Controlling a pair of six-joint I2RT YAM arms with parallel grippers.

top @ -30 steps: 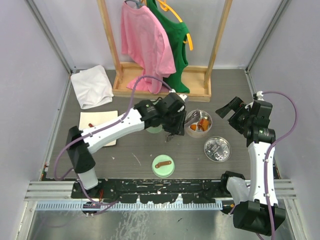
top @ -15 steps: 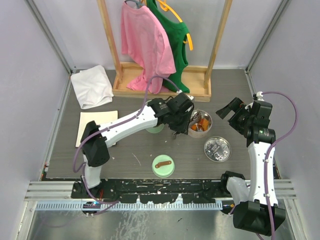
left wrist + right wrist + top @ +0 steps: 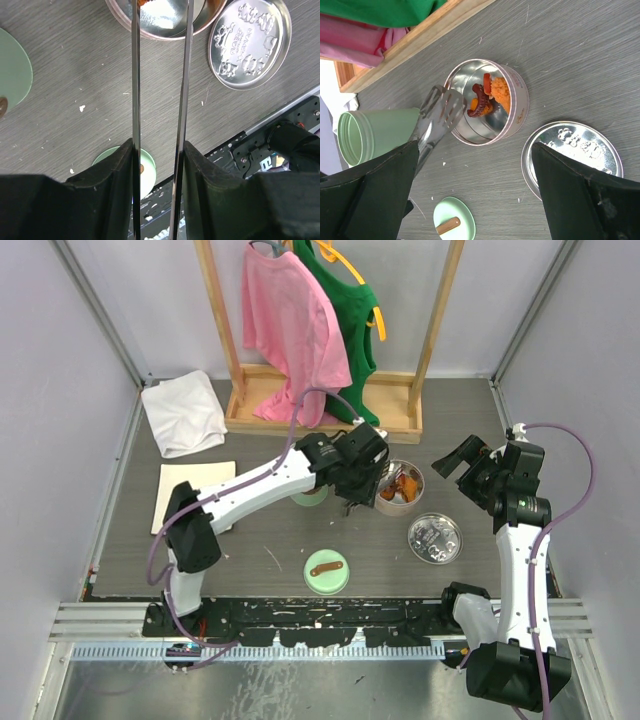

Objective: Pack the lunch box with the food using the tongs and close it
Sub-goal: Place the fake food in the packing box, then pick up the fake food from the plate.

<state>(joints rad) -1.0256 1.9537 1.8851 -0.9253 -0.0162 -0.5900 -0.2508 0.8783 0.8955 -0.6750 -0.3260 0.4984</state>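
Tongs pinched by left hand, tips cut off over lunch box; right hand spread.

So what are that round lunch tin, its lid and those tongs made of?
Lunch tin: looks like thin metal, shiny silver inside, with mirror-like glare on its inner wall.
Lid: seemingly the same bright metal, with stamped raised figures catching the light.
Tongs: polished metal, probably steel, since the thin arms show streaky reflections along their length.

Overhead camera looks down from behind the near edge, whole table in shot. Both wrist cameras hang close, angled down, sharing the round tin and lid.
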